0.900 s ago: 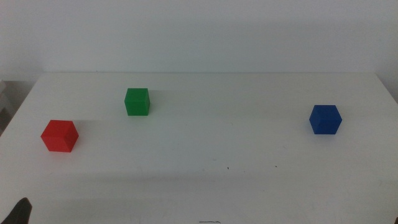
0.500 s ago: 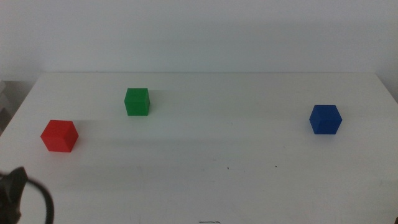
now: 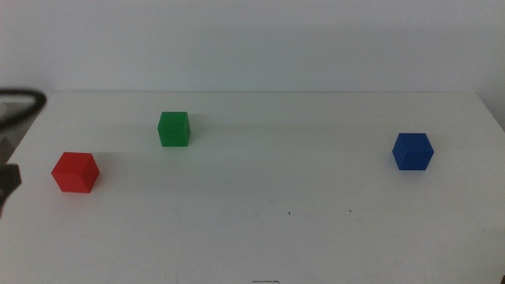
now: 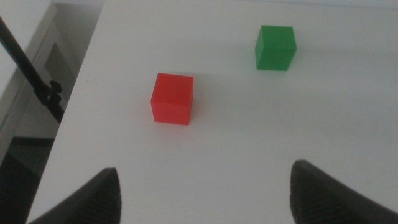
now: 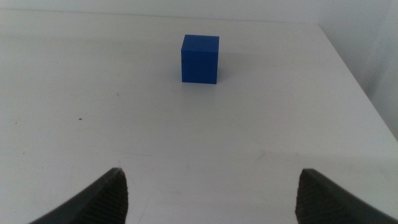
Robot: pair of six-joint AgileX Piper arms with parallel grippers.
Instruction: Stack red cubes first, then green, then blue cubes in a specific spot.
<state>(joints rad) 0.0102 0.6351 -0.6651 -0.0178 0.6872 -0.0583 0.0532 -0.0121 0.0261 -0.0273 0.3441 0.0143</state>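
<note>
From the middle view, the white table (image 3: 260,237) carried three cubes, all sitting flat and well apart from one another. The red cube (image 3: 76,172) lay near the table's left edge, the green cube (image 3: 173,128) sat farther back and to its right, and the blue cube (image 3: 413,151) rested far over on the right side. None was stacked on another. At the picture's left edge, a dark blurred part of the left arm (image 3: 8,181) showed beside the red cube without touching it, with a dark cable (image 3: 24,99) looping above it — too blurred here to read its jaws. The right arm was out of this view.

In the left wrist view, the left gripper (image 4: 205,193) hung above bare tabletop with its jaws spread wide and nothing between them. The red cube (image 4: 172,99) lay ahead of the jaws, close to the table's edge, and the green cube (image 4: 275,47) sat beyond it. A dark stand (image 4: 37,84) showed off the table's side.

In the right wrist view, the right gripper (image 5: 208,196) was also spread wide and empty over the white surface. The blue cube (image 5: 200,58) sat ahead of it — well clear of both jaws, alone on the table.
</note>
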